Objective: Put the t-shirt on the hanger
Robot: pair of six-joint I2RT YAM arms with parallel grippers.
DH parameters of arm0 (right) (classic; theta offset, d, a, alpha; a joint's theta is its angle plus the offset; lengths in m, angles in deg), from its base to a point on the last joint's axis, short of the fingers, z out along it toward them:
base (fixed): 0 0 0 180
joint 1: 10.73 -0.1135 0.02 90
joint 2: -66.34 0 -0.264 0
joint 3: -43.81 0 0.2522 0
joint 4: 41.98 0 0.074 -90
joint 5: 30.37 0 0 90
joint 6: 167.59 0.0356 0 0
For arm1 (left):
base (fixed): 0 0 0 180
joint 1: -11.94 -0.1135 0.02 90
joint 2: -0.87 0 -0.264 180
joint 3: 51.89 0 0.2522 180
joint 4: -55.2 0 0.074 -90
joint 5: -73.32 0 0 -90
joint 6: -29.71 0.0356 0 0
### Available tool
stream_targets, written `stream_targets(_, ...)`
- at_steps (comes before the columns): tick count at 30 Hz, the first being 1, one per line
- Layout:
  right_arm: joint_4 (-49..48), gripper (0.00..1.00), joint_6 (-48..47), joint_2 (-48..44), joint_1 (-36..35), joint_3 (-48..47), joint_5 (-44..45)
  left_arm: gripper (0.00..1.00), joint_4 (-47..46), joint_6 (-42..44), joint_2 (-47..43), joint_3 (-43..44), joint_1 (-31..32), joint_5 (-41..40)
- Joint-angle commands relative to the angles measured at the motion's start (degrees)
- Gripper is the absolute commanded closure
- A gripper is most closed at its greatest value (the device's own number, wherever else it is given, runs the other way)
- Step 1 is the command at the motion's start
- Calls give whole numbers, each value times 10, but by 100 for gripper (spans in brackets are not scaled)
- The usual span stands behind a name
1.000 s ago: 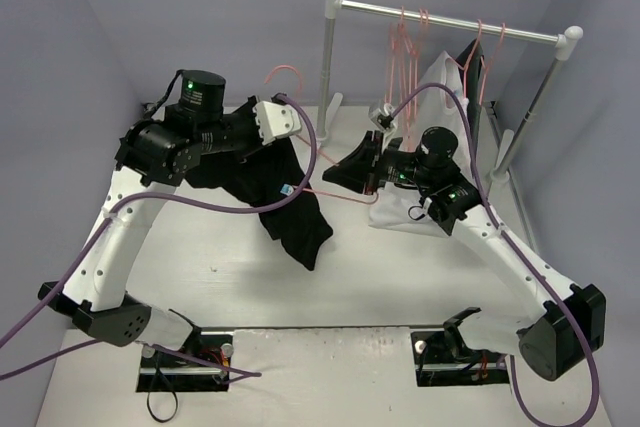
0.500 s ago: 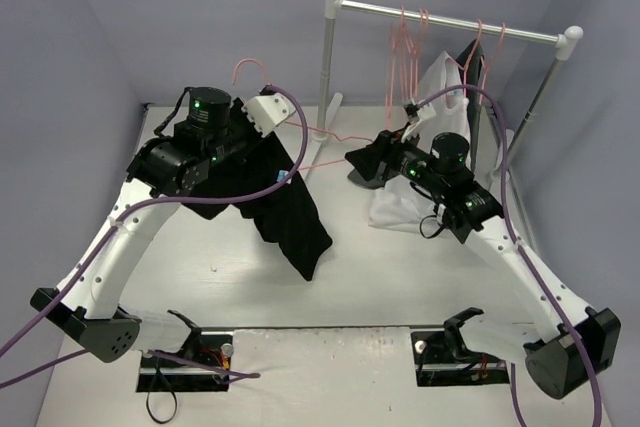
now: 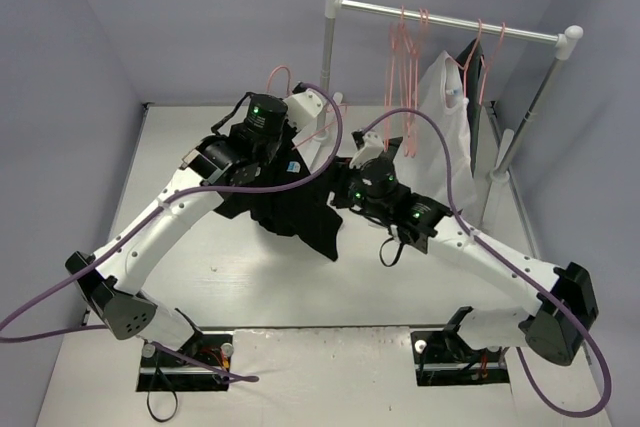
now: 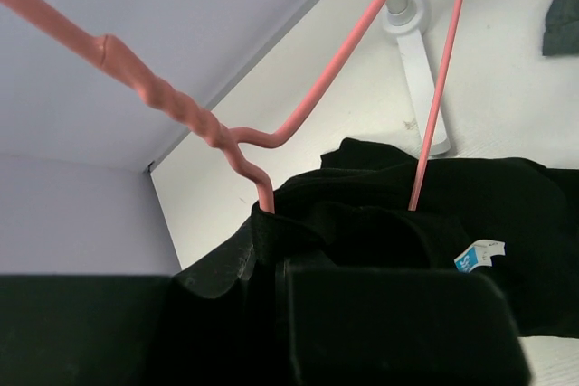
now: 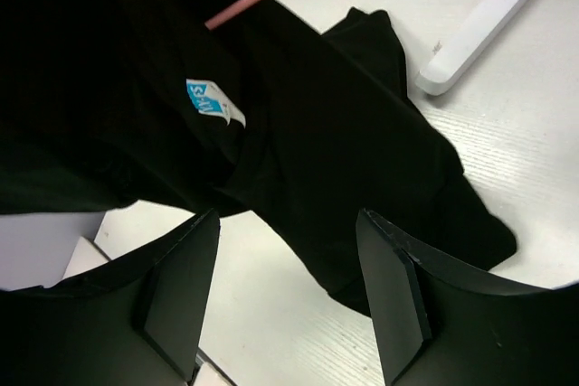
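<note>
The black t-shirt (image 3: 292, 209) hangs bunched from my left gripper (image 3: 318, 129) over the middle of the table. The pink hanger (image 3: 281, 78) sticks up from the same grip. In the left wrist view its twisted neck (image 4: 185, 108) and one wire run down into the shirt's collar (image 4: 362, 223), right at my shut fingers. My right gripper (image 3: 346, 193) is open just right of the shirt. In the right wrist view its fingers (image 5: 181, 296) stand wide apart around the shirt's lower fold (image 5: 344, 160), not touching it. A blue label (image 5: 213, 100) shows on the fabric.
A garment rack (image 3: 450, 22) stands at the back right with several pink hangers (image 3: 405, 57), a white garment (image 3: 445, 112) and a dark garment (image 3: 478, 67) on it. Its left post (image 3: 328, 57) and white foot (image 5: 488, 24) are close behind the grippers.
My left arm has swung right towards the centre, carrying hanger and shirt. My right arm has moved left and down, away from the white garment and up against the shirt.
</note>
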Motion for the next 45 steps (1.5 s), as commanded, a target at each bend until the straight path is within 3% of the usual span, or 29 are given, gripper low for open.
stream_targets(1,-37,41,31,20,-23,-59,82,100,-59,-34,-22,32,2,-42)
stream_targets(29,-70,41,84,173,-40,-93,95,100,-57,-96,-38,4,11,9)
stream_targets(45,-5,42,64,101,-14,-2,182,100,-57,-60,-83,-49,10,-32)
